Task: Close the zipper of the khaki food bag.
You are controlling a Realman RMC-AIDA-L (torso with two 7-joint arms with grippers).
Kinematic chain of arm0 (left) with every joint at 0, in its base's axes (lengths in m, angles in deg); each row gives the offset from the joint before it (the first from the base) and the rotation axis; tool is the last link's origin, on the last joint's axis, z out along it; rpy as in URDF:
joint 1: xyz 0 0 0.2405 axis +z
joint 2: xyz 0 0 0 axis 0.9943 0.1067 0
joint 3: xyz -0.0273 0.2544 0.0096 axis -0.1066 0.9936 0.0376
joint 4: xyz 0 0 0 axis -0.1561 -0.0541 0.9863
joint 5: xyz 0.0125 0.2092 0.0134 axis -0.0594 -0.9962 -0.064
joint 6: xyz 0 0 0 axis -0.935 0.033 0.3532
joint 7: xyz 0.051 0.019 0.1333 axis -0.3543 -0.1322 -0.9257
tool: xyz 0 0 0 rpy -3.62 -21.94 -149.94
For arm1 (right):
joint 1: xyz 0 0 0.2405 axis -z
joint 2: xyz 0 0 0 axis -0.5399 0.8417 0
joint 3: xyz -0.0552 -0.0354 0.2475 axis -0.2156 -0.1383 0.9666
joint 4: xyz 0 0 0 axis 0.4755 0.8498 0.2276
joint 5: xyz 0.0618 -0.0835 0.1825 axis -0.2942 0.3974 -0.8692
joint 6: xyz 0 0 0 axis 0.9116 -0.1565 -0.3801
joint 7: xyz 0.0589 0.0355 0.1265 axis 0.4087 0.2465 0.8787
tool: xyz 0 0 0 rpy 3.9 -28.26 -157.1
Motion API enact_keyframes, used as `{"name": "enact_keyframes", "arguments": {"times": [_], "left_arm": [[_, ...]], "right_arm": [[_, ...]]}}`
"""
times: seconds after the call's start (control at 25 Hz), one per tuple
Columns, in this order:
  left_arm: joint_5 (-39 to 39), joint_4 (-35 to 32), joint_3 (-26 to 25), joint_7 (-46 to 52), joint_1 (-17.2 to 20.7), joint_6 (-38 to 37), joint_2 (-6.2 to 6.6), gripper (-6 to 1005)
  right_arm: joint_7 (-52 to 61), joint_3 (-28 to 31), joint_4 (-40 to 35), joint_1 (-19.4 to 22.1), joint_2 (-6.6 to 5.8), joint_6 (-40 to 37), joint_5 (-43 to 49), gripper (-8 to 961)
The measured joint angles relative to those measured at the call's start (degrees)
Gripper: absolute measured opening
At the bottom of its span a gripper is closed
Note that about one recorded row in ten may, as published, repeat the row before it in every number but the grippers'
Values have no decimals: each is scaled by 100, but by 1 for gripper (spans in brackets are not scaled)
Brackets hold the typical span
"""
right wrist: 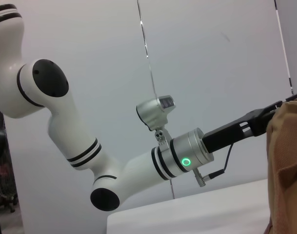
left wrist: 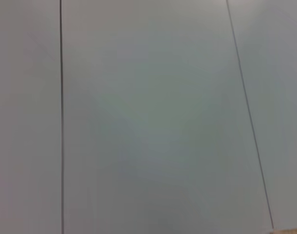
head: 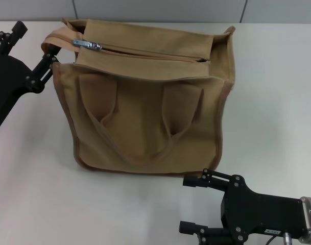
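Note:
The khaki food bag [head: 145, 117] stands on the white table, one looped handle hanging down the front. The zipper [head: 150, 53] runs across the top panel, with a dark gap showing along it. Its silver pull tab [head: 87, 45] sits at the left end. My left gripper [head: 37, 40] is open at the bag's top left corner, with one finger [head: 48, 57] touching the corner just under the end tab. The right wrist view shows my left arm reaching to the bag [right wrist: 287, 165]. My right gripper [head: 190, 204] is open and empty, low in front of the bag's right bottom corner.
A grey panelled wall [head: 155, 10] runs behind the table [head: 278, 92]. The left wrist view shows only this wall [left wrist: 148, 117] and a sliver of tan fabric [left wrist: 290, 231]. Bare table lies to the right of the bag and in front of it.

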Motion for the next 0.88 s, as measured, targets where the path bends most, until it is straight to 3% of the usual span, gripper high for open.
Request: {"name": "enact_keyframes", "arguments": {"times": [0.32,0.52,0.72,0.8,0.88], "left_arm": [[-98,-115,75,464,-92,127,31,656],[-144,-714,588,1491,-94,300,41,649],[-145,-948,813,1962,-50,373,41,419],[-146,-960,852,2124,-43,364,40,215],[-146,-961,859,2294,-33,332,40,141]], "right_arm": [[0,71,49,7,0,-21,-1,810],[0,119,64,-7,0,-27,-2,809],[0,135,65,-11,0,-58,-6,809],[0,244,65,10,-7,-313,-8,810],[0,318,63,31,-14,-511,-9,810]]}}
